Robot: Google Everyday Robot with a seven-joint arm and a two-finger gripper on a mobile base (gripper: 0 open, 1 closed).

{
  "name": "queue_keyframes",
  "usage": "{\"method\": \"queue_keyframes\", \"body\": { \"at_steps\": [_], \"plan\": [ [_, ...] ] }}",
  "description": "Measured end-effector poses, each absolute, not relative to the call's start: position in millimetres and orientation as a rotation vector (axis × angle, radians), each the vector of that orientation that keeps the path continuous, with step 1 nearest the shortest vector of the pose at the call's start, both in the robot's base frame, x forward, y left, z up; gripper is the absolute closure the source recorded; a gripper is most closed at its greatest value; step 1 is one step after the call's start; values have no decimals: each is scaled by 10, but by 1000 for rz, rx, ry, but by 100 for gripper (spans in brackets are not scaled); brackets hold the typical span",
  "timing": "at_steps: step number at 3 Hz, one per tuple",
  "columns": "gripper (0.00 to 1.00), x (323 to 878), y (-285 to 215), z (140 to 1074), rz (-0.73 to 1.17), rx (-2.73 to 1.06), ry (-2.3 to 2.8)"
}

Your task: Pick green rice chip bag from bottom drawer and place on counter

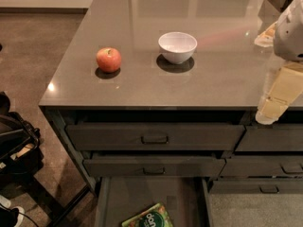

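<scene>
Down at the bottom of your view, the green rice chip bag [147,217] lies flat on the floor of the open bottom drawer [142,193]. Its long axis slants from lower left up to the right, and it is partly cut off. Your gripper [277,98] hangs over the counter's [213,79] right front edge, well apart from the bag; it is wide open.
</scene>
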State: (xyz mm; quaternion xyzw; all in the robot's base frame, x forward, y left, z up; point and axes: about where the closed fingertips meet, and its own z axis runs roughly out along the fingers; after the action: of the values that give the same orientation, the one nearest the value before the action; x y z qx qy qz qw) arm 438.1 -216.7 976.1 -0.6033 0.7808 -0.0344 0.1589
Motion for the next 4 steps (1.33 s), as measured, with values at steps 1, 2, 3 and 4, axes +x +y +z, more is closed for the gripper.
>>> {"method": "queue_keyframes", "body": {
  "at_steps": [1,2,3,4],
  "plan": [
    [0,4368,-2160,9792,-119,-1712,2225],
    [0,4233,-2151,9577,-67,-1711,2177],
    [0,4008,-2008,8906,120,-1683,2087],
    [0,3829,-1719,7996,391,-1562,2030]
  ]
}}
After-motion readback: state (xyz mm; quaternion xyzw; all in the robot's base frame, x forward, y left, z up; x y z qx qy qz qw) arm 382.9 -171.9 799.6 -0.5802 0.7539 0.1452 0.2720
